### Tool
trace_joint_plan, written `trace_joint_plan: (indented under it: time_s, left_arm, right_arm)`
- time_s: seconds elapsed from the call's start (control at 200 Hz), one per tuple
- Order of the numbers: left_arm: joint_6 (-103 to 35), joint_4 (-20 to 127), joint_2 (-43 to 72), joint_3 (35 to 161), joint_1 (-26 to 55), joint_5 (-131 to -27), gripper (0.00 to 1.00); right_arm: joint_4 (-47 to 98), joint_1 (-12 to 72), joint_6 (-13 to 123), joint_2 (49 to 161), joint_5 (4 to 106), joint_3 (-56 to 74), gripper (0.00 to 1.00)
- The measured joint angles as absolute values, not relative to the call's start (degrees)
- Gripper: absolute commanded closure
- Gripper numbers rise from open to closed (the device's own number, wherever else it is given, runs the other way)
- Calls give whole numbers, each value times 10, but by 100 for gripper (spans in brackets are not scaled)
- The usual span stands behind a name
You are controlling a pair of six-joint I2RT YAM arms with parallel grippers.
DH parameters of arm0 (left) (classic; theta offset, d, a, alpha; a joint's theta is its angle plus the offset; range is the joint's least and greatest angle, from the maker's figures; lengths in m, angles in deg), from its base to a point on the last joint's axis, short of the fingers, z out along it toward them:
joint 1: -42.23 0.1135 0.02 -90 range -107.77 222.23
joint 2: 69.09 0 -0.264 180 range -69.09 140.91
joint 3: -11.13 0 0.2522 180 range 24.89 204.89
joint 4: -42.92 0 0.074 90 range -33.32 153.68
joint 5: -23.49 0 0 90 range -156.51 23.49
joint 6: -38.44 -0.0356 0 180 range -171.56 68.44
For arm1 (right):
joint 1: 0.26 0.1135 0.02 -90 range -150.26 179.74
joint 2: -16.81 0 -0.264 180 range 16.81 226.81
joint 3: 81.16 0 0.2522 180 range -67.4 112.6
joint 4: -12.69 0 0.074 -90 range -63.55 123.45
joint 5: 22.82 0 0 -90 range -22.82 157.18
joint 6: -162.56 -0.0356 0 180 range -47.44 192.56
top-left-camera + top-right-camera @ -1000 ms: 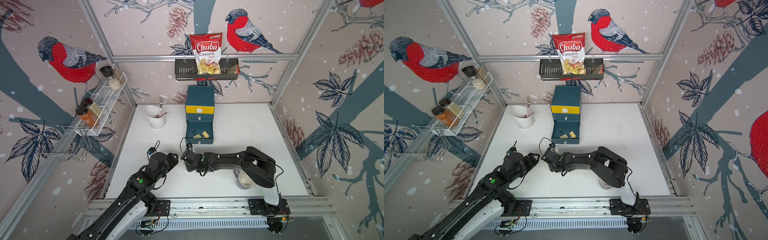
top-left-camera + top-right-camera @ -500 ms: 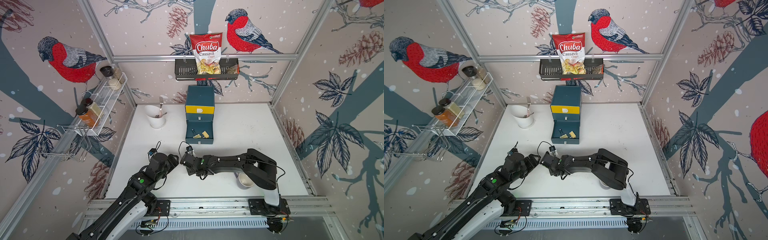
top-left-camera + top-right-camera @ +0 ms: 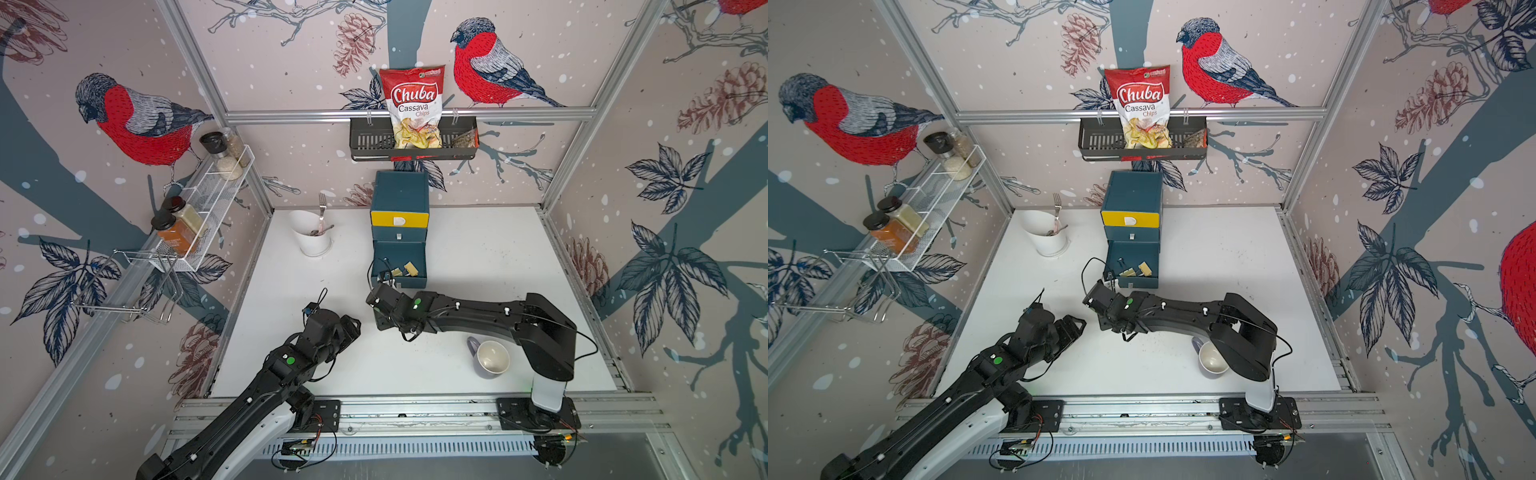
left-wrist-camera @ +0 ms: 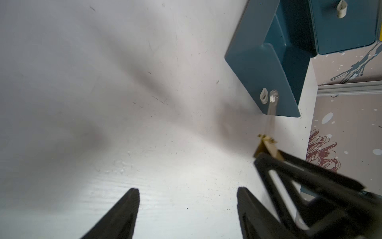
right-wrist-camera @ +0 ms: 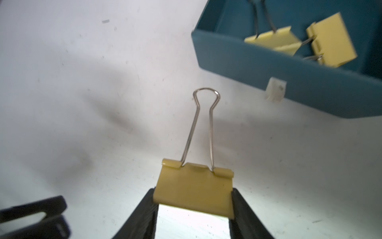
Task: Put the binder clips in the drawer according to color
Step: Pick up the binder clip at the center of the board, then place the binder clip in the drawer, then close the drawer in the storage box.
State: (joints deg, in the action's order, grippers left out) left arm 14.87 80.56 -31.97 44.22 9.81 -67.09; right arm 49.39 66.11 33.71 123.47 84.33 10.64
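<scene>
**A:** Holding anything, that right gripper [image 5: 193,192]?

**B:** Yes. Its jaws pinch the body of a yellow binder clip [image 5: 194,182] from both sides. The silver wire handle sticks straight out ahead, above the white table [image 5: 82,82].

**A:** And the chest [image 3: 400,195]?

**B:** Centre of the frame in both top views, against the back wall. Its bottom drawer [image 3: 411,282] is pulled out, and two more yellow clips [image 5: 330,47] lie inside.

**A:** How near is the held clip to that drawer?

**B:** Just short of its front wall, by the left front corner in a top view, and not over the inside.

**A:** The left gripper [image 4: 187,192]?

**B:** Jaws spread wide with nothing between them. In the top views it sits a little below and left of centre, just beside the right one.
</scene>
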Motion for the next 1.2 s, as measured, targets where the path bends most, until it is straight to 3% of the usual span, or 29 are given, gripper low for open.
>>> trace_joint_plan:
  time_s: [0.565, 0.69, 0.935, 1.085, 1.201]
  left_arm:
    - [144, 749, -300, 410, 72, -738, 24]
    - [144, 741, -289, 411, 66, -740, 24]
    - [144, 737, -284, 420, 60, -740, 24]
    - [144, 737, -283, 422, 55, -740, 24]
    - [145, 737, -285, 422, 51, -739, 24]
  right_arm:
    - [535, 495, 368, 1338, 819, 267, 50]
    - [539, 486, 366, 1366, 818, 288, 45]
    - [538, 484, 365, 1383, 819, 295, 25]
    - [535, 495, 366, 1349, 837, 273, 23]
    - [519, 517, 366, 1302, 858, 247, 28]
